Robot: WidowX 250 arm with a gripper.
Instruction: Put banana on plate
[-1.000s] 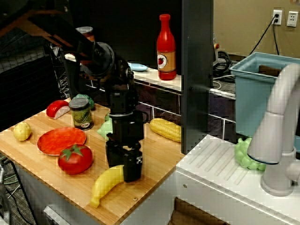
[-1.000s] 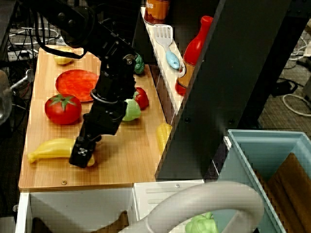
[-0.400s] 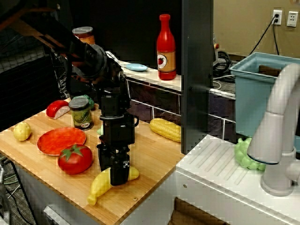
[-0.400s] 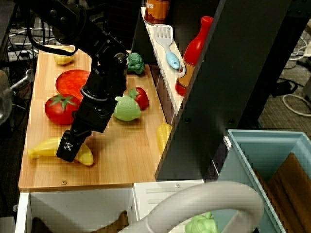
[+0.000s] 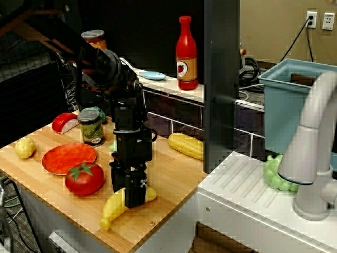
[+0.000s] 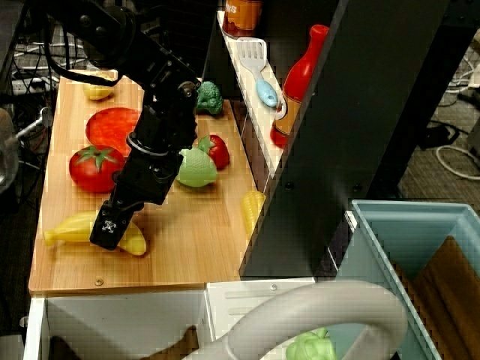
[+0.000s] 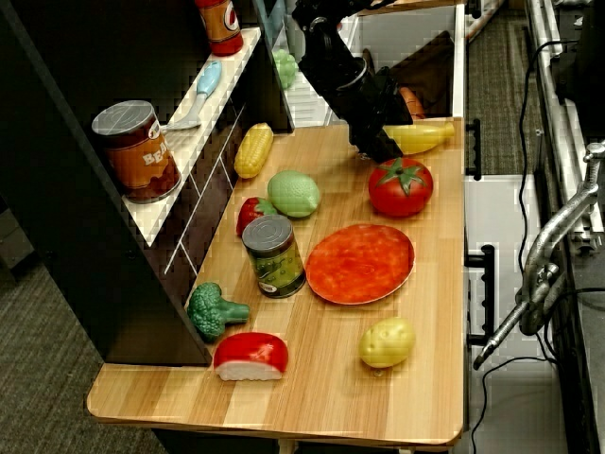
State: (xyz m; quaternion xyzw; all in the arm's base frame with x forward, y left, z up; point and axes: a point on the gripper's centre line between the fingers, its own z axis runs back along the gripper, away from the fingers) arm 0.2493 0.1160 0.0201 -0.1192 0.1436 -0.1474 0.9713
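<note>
With our black claw (image 5: 134,198) straddling the smooth yellow plastic banana (image 5: 113,207), grip state unclear, we judge a firm mid-body pinch best before lifting past the glossy red tomato (image 5: 85,178) toward the flat orange-red plate (image 5: 68,157).

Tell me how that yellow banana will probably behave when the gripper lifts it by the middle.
The banana looks like smooth, glossy moulded plastic, so it is probably stiff and light and should not droop. That slick, rounded skin might let it slip or swivel between the fingers of the gripper. Being curved and tapered, it may rock or turn when set down on the plate.
</note>
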